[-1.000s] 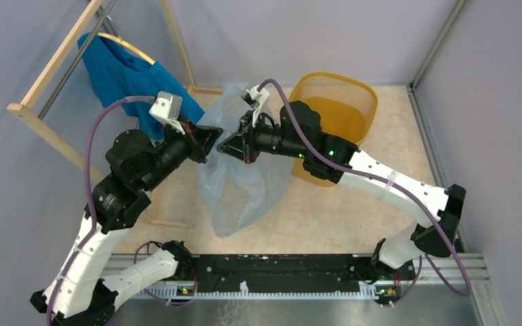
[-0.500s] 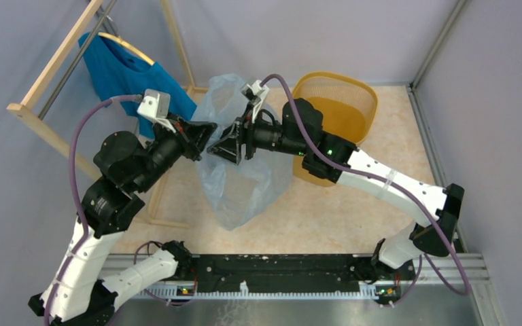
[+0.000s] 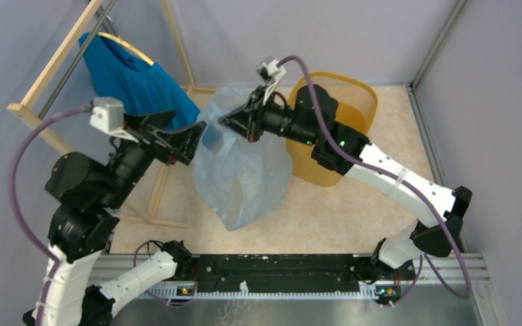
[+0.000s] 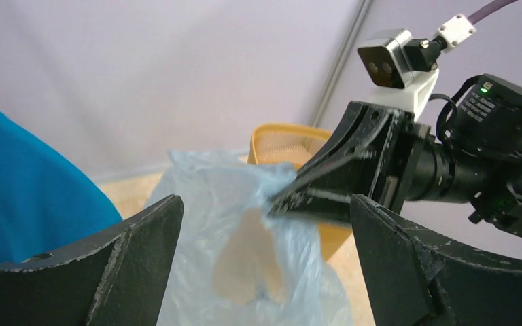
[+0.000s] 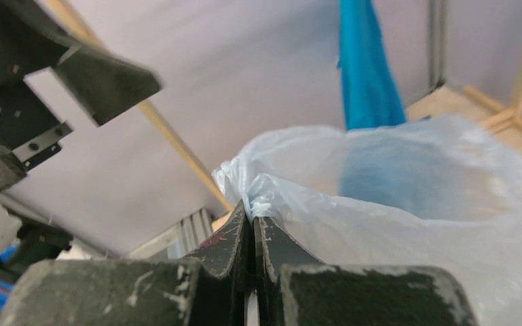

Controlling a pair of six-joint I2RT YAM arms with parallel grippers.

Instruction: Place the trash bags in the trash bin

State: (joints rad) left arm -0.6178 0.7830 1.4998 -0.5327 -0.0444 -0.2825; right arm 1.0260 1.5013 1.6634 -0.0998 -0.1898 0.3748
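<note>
The trash bag (image 3: 245, 173), thin pale blue film, hangs spread open down to the floor in the middle. My right gripper (image 3: 225, 122) is shut on its upper rim; the right wrist view shows film (image 5: 414, 224) pinched at the tips of this gripper (image 5: 253, 210). My left gripper (image 3: 190, 121) stands wide open just left of the bag, touching nothing. In the left wrist view the bag (image 4: 204, 210) hangs between and beyond the spread fingers of that gripper (image 4: 265, 204). The yellow-orange mesh trash bin (image 3: 363, 92) stands behind the right arm, its rim (image 4: 282, 139) showing past the bag.
A bright blue T-shirt (image 3: 129, 75) hangs on a wooden rack (image 3: 47, 75) at the back left, close behind my left gripper. Grey walls enclose the pen, with a metal post (image 3: 435, 44) at the back right corner. Beige floor lies right of the bin.
My left gripper opened, let go of the bag and drew back to the left. My right gripper opened briefly, shut again on the bag's rim and rose toward the back.
</note>
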